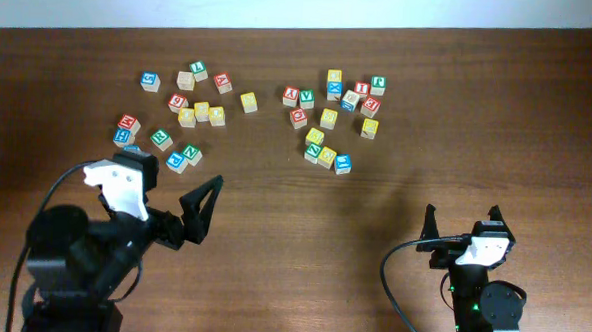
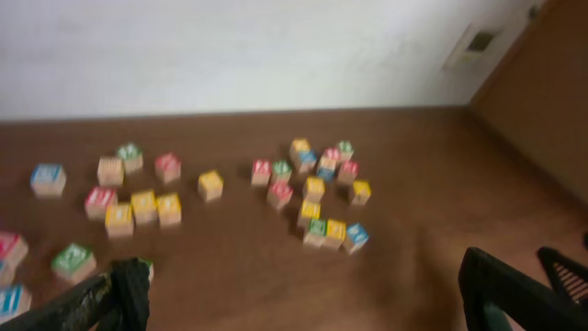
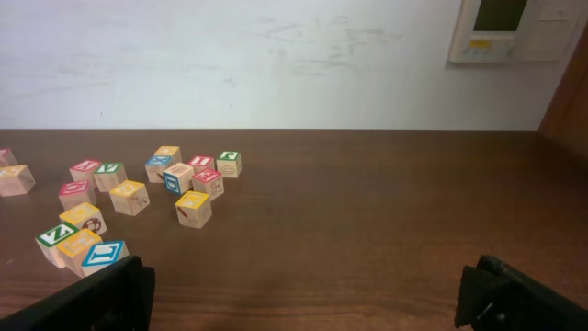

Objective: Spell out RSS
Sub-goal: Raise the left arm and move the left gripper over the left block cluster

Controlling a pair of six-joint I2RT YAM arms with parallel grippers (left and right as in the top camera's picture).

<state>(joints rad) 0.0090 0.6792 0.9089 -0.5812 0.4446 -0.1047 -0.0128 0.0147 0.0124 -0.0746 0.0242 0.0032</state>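
Small wooden letter cubes lie in two loose clusters at the far side of the table (image 1: 304, 216). A cube with a green letter on a pale face, possibly the R (image 1: 378, 85), sits at the right cluster's far right; it also shows in the right wrist view (image 3: 228, 163). Several yellow-faced cubes lie about, such as one between the clusters (image 1: 249, 102) and one in the right cluster (image 1: 328, 117); their letters cannot be read. My left gripper (image 1: 209, 210) is open and empty, short of the left cluster. My right gripper (image 1: 462, 213) is open and empty, well short of the cubes.
Red-, blue- and green-faced cubes are mixed into both clusters, such as a blue one (image 1: 343, 163) at the right cluster's near edge. A white wall runs behind the table's far edge (image 1: 302, 26). Bare wood lies between the grippers and the cubes.
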